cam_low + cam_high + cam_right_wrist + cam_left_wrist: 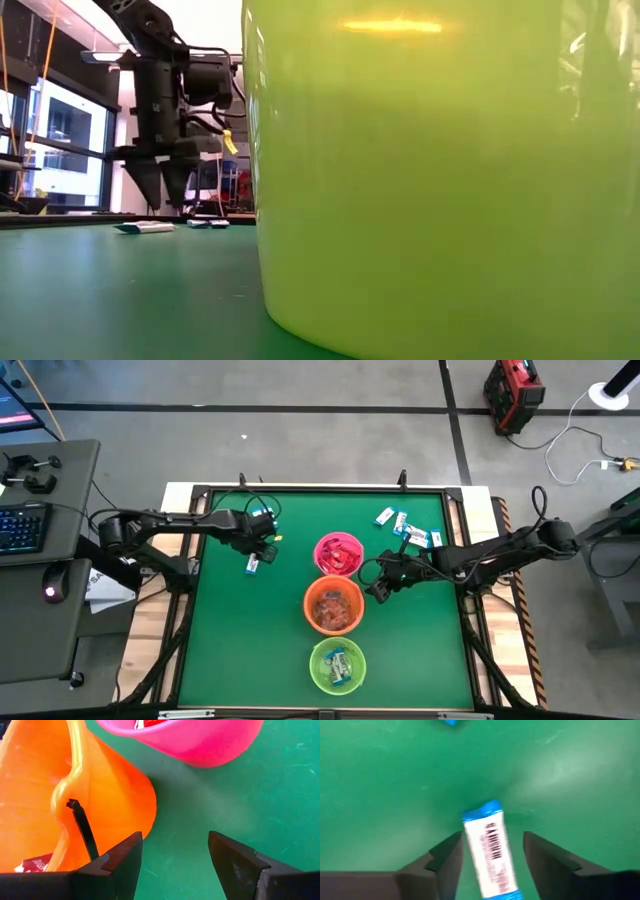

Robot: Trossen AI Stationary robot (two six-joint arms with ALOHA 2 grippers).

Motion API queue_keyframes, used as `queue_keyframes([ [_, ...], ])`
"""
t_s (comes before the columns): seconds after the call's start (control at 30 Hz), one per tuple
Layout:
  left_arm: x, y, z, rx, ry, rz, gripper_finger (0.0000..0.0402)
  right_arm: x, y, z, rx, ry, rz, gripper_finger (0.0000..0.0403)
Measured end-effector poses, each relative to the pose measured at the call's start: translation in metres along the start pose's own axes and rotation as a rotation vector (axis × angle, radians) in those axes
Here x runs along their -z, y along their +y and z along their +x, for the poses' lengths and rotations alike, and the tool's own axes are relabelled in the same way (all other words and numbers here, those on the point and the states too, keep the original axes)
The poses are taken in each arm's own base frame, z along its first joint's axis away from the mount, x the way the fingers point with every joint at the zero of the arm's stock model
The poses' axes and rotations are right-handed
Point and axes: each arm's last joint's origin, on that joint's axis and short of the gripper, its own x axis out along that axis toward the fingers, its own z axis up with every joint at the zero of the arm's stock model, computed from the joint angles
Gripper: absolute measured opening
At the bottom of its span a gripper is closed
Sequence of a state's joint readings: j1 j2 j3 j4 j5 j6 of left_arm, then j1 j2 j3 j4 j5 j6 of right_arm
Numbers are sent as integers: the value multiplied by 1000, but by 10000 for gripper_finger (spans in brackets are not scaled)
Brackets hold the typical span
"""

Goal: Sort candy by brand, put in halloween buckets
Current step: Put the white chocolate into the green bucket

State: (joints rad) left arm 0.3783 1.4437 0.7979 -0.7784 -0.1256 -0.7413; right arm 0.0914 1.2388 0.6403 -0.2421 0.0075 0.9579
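Landmark: pink bucket (338, 553), on the green counter (250, 650), first of a row with the orange bucket (333, 605) and the lime green bucket (337, 665) beyond it.

Left end effector (262, 548): well to the left of the pink bucket, fingers spread, holding nothing.

Blue-and-white candy (489, 852): flat on the counter between those spread fingers, lying lengthwise along the gap.

Loose blue-and-white candies (405, 525): a cluster up and right of the pink bucket.

Right end effector (380, 585): just right of the pink and orange buckets, fingers apart, empty, waiting.

Handling note: centre over the packet, lower until the fingertips almost meet the counter, close across the narrow width; likely destination is the lime green bucket, which already holds similar wrappers.
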Motion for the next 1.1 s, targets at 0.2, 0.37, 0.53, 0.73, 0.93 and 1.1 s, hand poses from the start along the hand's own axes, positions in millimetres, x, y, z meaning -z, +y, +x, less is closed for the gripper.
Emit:
queue_keyframes([
  [0.2, 4, 2, 12, 30, -22, -63, 242, -1, -1, 0, 11, -14, -23, 220],
  [0.37, 8, 6, 19, -10, -42, -75, 248, -3, -2, 0, 15, -20, -14, 220],
  [0.53, 12, 6, 27, 13, -19, -87, 248, -6, -4, 0, 21, -29, 1, 220],
  [0.73, 13, 2, 34, 1, -11, -48, 239, -8, -6, 0, 26, -35, 12, 220],
  [0.93, 16, 0, 28, 36, -16, -30, 108, -8, -6, 0, 25, -35, 14, 220],
  [1.1, 16, 5, 1, 143, -89, 2, 17, -8, -6, 0, 21, -38, 16, 220],
])
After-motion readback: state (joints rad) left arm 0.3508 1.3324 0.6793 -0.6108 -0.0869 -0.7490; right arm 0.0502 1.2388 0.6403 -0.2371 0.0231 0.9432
